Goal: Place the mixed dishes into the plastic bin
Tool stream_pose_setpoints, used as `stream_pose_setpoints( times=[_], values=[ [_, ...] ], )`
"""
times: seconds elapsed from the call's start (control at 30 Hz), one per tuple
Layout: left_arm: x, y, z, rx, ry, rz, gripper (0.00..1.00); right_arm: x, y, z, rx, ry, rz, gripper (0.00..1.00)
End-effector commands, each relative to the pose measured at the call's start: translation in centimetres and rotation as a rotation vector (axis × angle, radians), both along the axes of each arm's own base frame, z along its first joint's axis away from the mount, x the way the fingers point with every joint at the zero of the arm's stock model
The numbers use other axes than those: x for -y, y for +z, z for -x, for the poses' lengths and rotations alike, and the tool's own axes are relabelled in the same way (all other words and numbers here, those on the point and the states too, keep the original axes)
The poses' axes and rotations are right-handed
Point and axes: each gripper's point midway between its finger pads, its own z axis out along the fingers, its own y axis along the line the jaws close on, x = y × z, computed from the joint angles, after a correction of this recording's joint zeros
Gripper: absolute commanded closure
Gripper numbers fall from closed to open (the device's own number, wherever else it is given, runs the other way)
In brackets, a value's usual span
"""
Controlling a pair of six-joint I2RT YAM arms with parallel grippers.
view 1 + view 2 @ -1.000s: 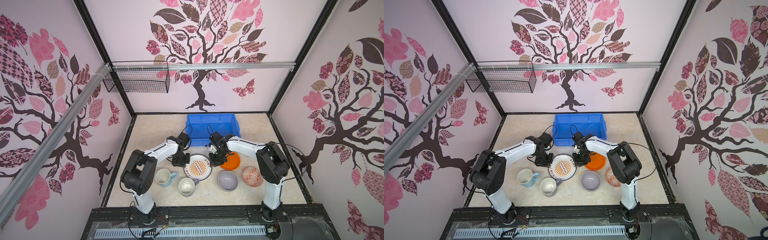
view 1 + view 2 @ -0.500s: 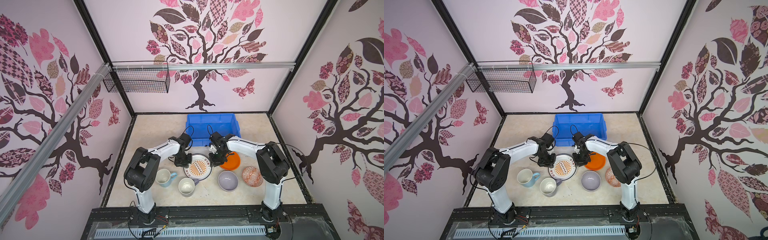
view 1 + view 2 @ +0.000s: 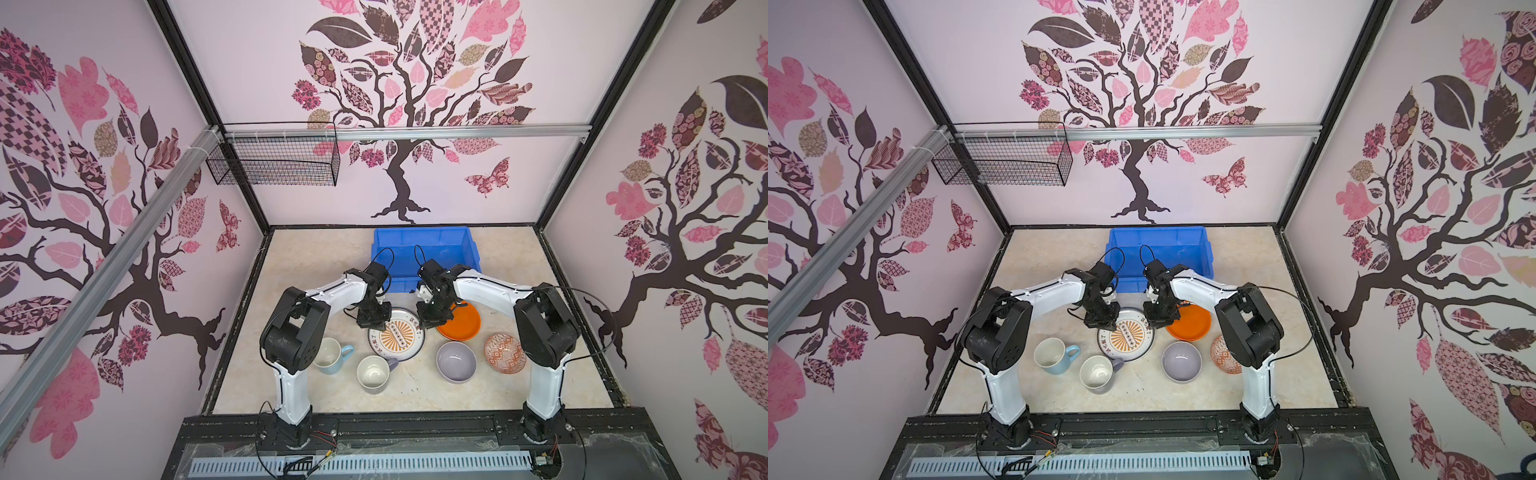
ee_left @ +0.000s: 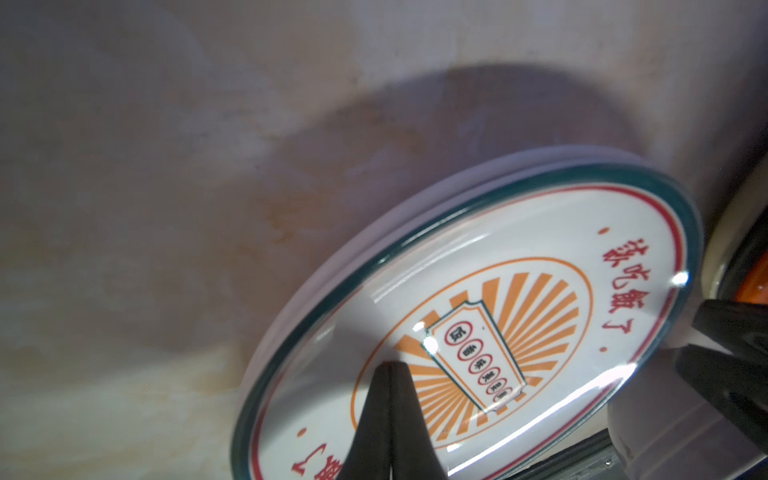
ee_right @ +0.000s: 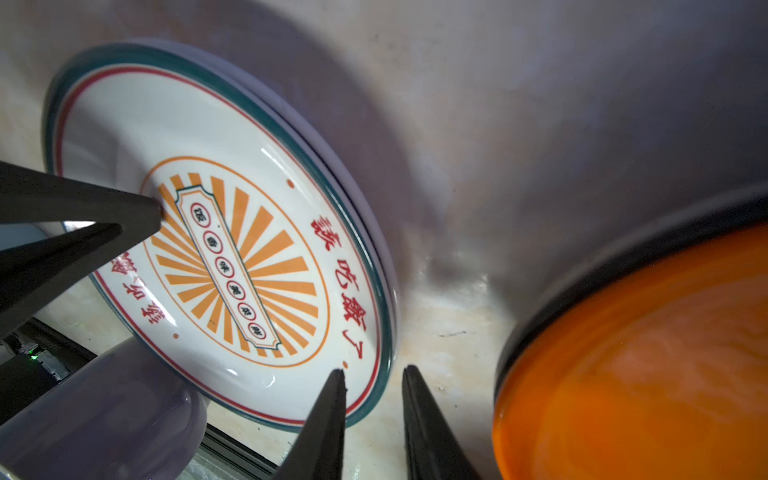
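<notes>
The orange-sunburst white plate (image 3: 397, 338) (image 4: 519, 291) (image 5: 232, 249) lies flat in mid-table. My left gripper (image 3: 375, 322) (image 4: 388, 368) is shut, its tip down on the plate's far-left part. My right gripper (image 3: 432, 325) (image 5: 374, 372) is narrowly open astride the plate's far-right rim, with one finger inside and one outside over the table. Just right of it lies the orange plate (image 3: 463, 322) (image 5: 644, 353). The blue plastic bin (image 3: 426, 253) (image 3: 1158, 249) stands behind both grippers. Nearer the front are a light-blue mug (image 3: 332, 356), a lavender mug (image 3: 374, 374), a lavender bowl (image 3: 456, 361) and a patterned bowl (image 3: 504, 353).
A black wire basket (image 3: 276, 166) hangs on the back-left rail, well above the table. Pink patterned walls close in three sides. The beige tabletop (image 3: 316, 257) is bare to the left of the bin.
My left gripper has slid a little to the right, onto the sunburst plate. The right gripper has stayed at the plate's rim, its jaws slightly narrower.
</notes>
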Motion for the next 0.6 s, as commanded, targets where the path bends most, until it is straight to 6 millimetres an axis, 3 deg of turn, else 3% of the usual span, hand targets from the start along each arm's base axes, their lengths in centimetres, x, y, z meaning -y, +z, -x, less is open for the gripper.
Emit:
stream_pose_setpoints(
  times=[0.0,0.13,0.3,0.43,0.57],
  values=[
    [-0.8,-2.1,0.1,-0.027,-0.010,-0.065,1.00,0.3,0.1,-0.3,-0.009,0.004,0.013,0.72],
    [-1.7,0.6,-0.3,0.027,-0.022,-0.101,1.00,0.2,0.1,-0.5,-0.004,0.015,0.016,0.71],
    [-5.1,3.6,0.6,0.078,0.005,-0.177,0.84,0.2,0.1,-0.8,0.000,0.025,0.025,0.69],
    [-7.4,3.6,1.7,0.069,0.052,-0.198,0.81,0.4,0.0,-0.9,0.007,0.029,0.038,0.67],
    [-7.4,2.6,2.4,0.031,0.055,-0.185,0.83,0.5,-0.5,-0.4,-0.013,0.029,0.039,0.65]
  ],
)
